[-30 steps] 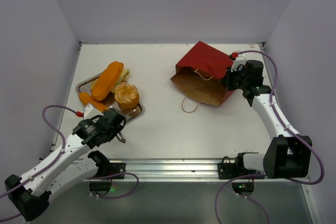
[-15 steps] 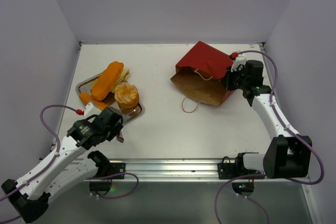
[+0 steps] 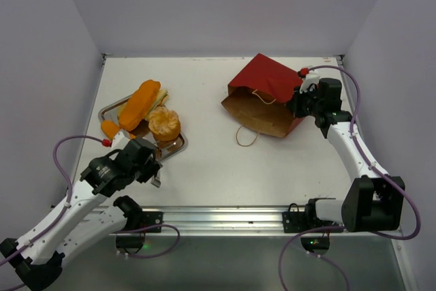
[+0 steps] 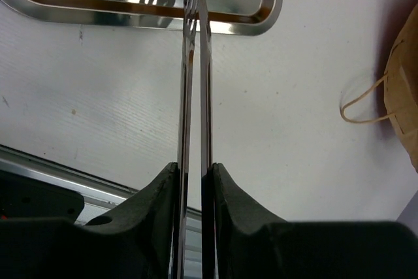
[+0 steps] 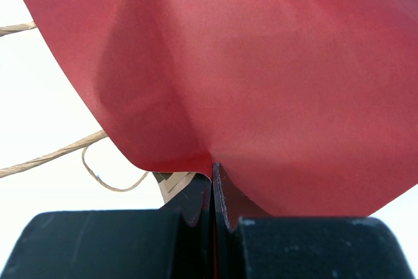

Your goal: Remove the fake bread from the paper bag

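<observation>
The dark red paper bag lies on its side at the back right, its brown mouth facing left. My right gripper is shut on the bag's red edge; in the right wrist view my right gripper has its jaws pinched on the paper. The fake bread lies on the metal tray at the left: a long orange roll, a round bun and a pale-yellow wedge. My left gripper is closing on the metal tongs, whose tips reach the tray rim.
A tan cord handle lies on the table in front of the bag's mouth, and shows in the left wrist view. A metal rail runs along the near edge. Grey walls close in the left, back and right sides.
My left arm has risen a little with the tongs, still at the tray. The right arm and the bag have not moved.
</observation>
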Tool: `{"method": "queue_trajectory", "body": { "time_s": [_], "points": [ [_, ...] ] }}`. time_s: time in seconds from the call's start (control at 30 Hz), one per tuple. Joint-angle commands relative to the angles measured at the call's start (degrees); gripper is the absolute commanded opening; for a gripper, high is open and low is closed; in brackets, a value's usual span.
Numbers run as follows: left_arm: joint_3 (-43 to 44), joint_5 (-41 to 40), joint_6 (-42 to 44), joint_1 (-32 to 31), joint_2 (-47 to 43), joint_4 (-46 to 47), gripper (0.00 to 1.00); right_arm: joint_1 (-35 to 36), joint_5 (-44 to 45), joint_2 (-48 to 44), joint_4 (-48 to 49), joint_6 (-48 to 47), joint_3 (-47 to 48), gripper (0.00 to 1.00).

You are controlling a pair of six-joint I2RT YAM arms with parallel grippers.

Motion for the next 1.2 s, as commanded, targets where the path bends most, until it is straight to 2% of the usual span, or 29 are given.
{"method": "queue_trajectory", "body": {
  "time_s": [0.0,0.13,0.27,0.37,0.43,0.47,0.5,0.57,0.6,0.73,0.77,0.83,0.87,0.97,1.17],
  "points": [
    [2.9,4.2,4.4,0.1,-0.9,2.8,0.29,-0.2,-1.1,-0.5,2.3,0.7,1.9,0.00],
    [2.9,8.9,8.4,0.1,-1.0,5.9,0.24,-0.2,-1.2,-0.4,2.3,0.6,1.9,0.00],
    [1.9,16.2,12.9,0.1,-1.0,10.5,0.14,-0.2,-1.1,-0.4,2.2,0.6,1.9,0.00],
    [0.2,22.4,17.7,0.1,-1.0,17.2,0.08,-0.1,-1.4,-0.2,2.3,0.2,1.9,0.00],
    [-2.9,30.5,21.4,0.0,-0.8,25.1,0.03,-0.2,-2.2,-0.1,2.0,-0.6,1.9,0.00],
    [-4.1,35.1,22.0,-0.6,-0.6,27.9,0.02,-0.2,-2.5,-0.1,2.0,-0.9,1.8,0.00],
    [-6.4,37.4,23.7,-1.2,-0.5,34.6,0.02,-0.1,-2.8,-0.1,1.7,-1.6,1.9,0.00],
    [-8.0,40.4,24.4,-3.4,0.0,40.4,0.01,-0.2,-4.2,0.0,1.1,-3.6,1.9,0.00],
    [-8.5,40.8,25.5,-4.1,1.0,45.8,0.01,-0.2,-4.5,0.0,0.9,-3.8,1.9,0.00],
    [-10.5,39.7,26.8,-5.1,5.4,56.3,0.02,-0.2,-5.7,0.0,0.6,-4.8,1.9,0.00],
    [-11.2,39.1,26.7,-5.1,6.4,62.6,0.02,-0.2,-5.8,0.1,0.6,-4.9,1.9,0.00],
    [-14.0,38.4,24.6,-5.1,10.0,70.7,0.02,-0.2,-6.1,0.2,0.5,-5.0,1.7,0.00],
    [-14.9,38.3,23.8,-5.1,11.6,78.2,0.02,-0.2,-6.2,0.1,0.6,-4.9,1.7,0.00],
    [-15.6,36.8,20.4,-5.1,19.0,88.3,0.02,-0.2,-7.0,0.2,0.5,-5.1,1.6,0.00],
    [-13.4,31.5,17.0,-5.1,34.9,100.6,0.04,-0.2,-7.6,0.3,0.8,-5.0,1.4,0.00]
  ]
}}
